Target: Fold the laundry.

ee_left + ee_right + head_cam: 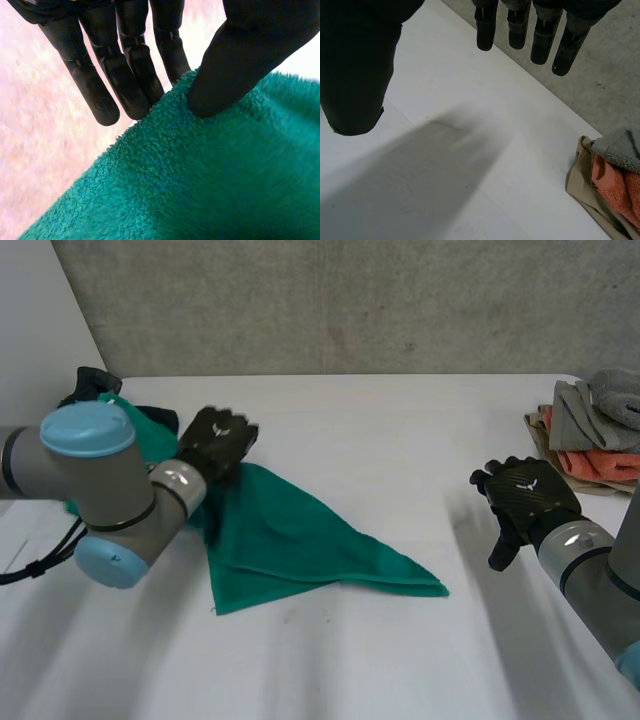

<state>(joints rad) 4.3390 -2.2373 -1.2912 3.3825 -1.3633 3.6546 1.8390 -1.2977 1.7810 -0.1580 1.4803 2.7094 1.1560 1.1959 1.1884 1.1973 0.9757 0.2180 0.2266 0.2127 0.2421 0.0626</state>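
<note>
A green towel (300,540) lies spread on the white table (400,440), tapering to a point toward the middle. My left hand (215,440) is at the towel's far left corner. In the left wrist view the thumb (240,60) presses onto the towel's edge (200,175), and the straight fingers (125,75) reach behind that edge, pinching the cloth. My right hand (525,495) hovers over bare table at the right, well away from the towel. Its fingers (540,35) are straight and hold nothing.
A pile of grey, orange and beige laundry (595,430) sits at the table's far right edge, also beyond my right hand (615,175). A dark cloth (95,382) and more green fabric (150,430) lie at the far left behind my left arm.
</note>
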